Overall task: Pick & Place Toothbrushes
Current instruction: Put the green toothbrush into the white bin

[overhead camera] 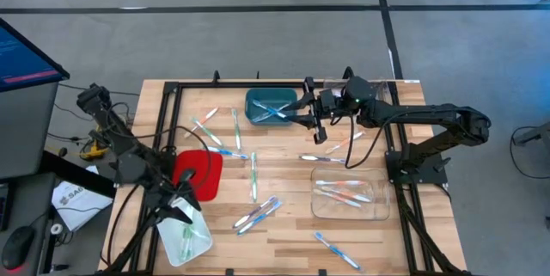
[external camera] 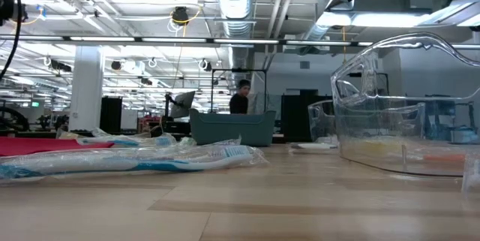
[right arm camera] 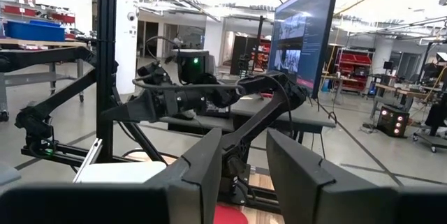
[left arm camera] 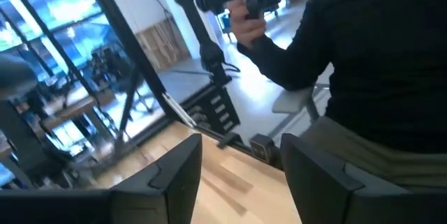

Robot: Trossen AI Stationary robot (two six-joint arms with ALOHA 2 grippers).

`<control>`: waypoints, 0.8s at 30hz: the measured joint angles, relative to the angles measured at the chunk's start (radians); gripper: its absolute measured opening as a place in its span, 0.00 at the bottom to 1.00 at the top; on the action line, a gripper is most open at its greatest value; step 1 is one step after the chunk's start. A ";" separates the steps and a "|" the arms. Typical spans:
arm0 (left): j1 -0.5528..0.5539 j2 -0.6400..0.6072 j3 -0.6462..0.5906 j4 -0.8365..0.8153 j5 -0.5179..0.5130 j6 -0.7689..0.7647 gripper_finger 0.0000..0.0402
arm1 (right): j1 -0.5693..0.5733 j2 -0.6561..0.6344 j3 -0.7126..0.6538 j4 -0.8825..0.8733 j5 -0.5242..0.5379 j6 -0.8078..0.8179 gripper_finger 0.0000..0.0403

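On the desk (overhead camera: 284,242), toothbrushes (overhead camera: 256,214) lie scattered between teal bin (overhead camera: 271,107), red tray (overhead camera: 199,173) and clear tubs (overhead camera: 345,195); both hands (left (overhead camera: 191,210), right (overhead camera: 302,113)) open, empty.

arms (overhead camera: 430,121): black, jointed | claw (right arm camera: 241,175): two flat dark fingers

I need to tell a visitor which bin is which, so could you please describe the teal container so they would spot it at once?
Start at the wooden table seen from above and go to its far edge, near the middle. There sits the teal container, a deep opaque tub with toothbrushes inside, just beside the right gripper. Unlike the flat red tray and the clear tray, it is opaque and blue-green.
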 joint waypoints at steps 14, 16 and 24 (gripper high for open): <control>0.224 0.000 0.000 0.051 0.239 0.162 0.48 | -0.001 -0.017 -0.001 -0.018 -0.039 0.166 0.27; 0.255 0.000 0.000 0.053 0.250 0.161 0.48 | -0.002 -0.031 0.001 -0.022 -0.067 0.167 0.27; 0.339 0.006 -0.009 0.060 0.300 0.161 0.48 | 0.034 -0.119 0.000 -0.173 -0.090 -0.001 0.27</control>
